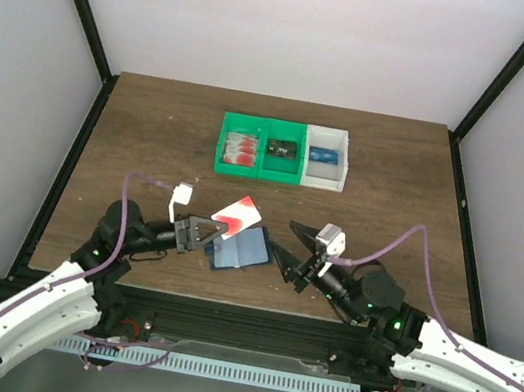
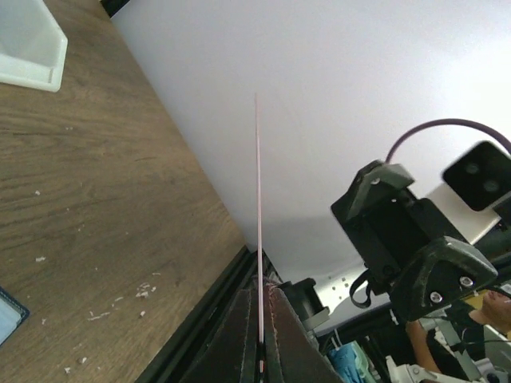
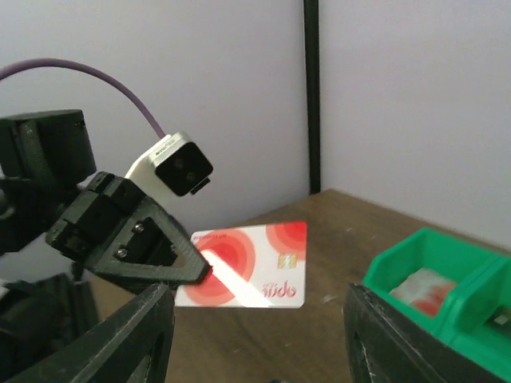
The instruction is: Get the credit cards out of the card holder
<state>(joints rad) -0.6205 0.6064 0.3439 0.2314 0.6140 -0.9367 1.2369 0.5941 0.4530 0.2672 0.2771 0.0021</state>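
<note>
My left gripper (image 1: 212, 235) is shut on a red-and-white credit card (image 1: 238, 215) and holds it in the air above the table. The card shows edge-on in the left wrist view (image 2: 259, 199) and face-on in the right wrist view (image 3: 249, 265). The navy-blue card holder (image 1: 240, 250) lies open on the table below the card, between the two grippers; only its corner (image 2: 8, 315) shows in the left wrist view. My right gripper (image 1: 289, 249) is open and empty just right of the card holder, its fingers (image 3: 128, 339) wide apart.
A row of bins stands at the back: two green bins (image 1: 258, 167), one with red-and-white cards (image 1: 241, 149) and one with a dark card (image 1: 282, 148), and a white bin (image 1: 326, 178) with a blue card (image 1: 324, 155). The green bin also shows in the right wrist view (image 3: 431, 287).
</note>
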